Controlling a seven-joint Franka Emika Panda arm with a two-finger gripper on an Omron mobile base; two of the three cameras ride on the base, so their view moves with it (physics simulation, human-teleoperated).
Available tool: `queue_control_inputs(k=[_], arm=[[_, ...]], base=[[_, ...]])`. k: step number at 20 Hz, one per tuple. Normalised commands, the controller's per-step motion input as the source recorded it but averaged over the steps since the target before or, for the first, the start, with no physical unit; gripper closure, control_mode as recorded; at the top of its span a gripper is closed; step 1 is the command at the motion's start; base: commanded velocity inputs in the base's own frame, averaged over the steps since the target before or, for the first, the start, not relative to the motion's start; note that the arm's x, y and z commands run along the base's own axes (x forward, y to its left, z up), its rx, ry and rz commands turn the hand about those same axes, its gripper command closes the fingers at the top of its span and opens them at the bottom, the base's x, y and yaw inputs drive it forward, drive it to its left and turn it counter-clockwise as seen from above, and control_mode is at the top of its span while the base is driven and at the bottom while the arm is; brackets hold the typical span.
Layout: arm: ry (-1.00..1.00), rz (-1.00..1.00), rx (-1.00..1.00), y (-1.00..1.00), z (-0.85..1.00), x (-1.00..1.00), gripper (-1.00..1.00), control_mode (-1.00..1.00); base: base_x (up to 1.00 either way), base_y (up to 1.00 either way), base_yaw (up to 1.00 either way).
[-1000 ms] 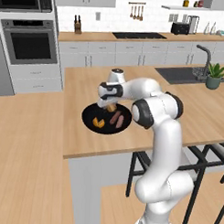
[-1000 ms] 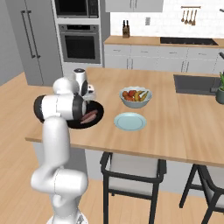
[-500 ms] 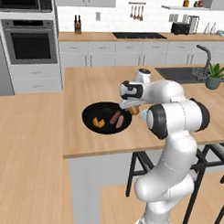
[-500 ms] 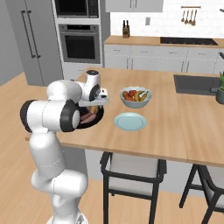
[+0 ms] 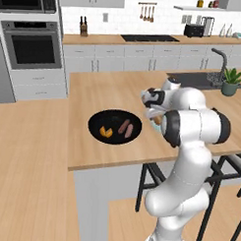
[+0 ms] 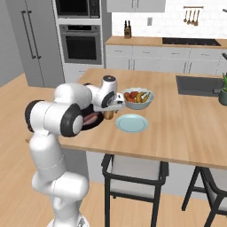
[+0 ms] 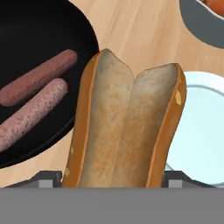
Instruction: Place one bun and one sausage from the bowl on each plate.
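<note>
My gripper [image 6: 110,113] is shut on a golden-tan bun [image 7: 127,127], which stands split side up between the fingers. It hangs above the counter between the black bowl [image 7: 26,26] and the pale blue plate [image 7: 201,140], close to the plate's rim. Two sausages [image 7: 37,78] lie side by side in the bowl. From the left base view the bowl [image 5: 115,117] holds another bun [image 5: 106,132] beside the sausages [image 5: 124,127], and the gripper [image 5: 155,117] is just past its right rim. My arm hides most of the plate [image 6: 132,122] there.
A pale grey bowl of coloured fruit [image 6: 138,98] stands just behind the plate. A sink and a potted plant [image 5: 231,82] sit at the island's far right. Stools stand under the counter's front edge.
The arm has swung right, from over the black bowl to the gap beside the pale blue plate, carrying the bun. The base views have not shifted.
</note>
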Motion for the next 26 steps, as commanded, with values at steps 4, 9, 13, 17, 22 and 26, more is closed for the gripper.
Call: queue_control_inputs(k=[4, 9, 13, 17, 22, 26], arm=[[0.0, 0.0, 0.0, -0.52, -0.01, 0.29, 1.0, -1.0], [0.04, 0.0, 0.0, -0.49, -0.3, 0.06, 1.0, -1.0], [0.08, 0.0, 0.0, -0.4, -0.32, 0.03, 1.0, -1.0], [0.08, 0.0, 0.0, -0.23, -0.16, 0.12, 1.0, -1.0], [0.04, 0.0, 0.0, -0.14, -0.26, 0.22, 1.0, -1.0], [0.05, 0.0, 0.0, -0.01, -0.33, 0.41, 1.0, -1.0]], base=[[0.0, 0.0, 0.0], [0.0, 0.0, 0.0], [0.0, 0.0, 0.0], [0.0, 0.0, 0.0], [0.0, 0.0, 0.0], [0.0, 0.0, 0.0]])
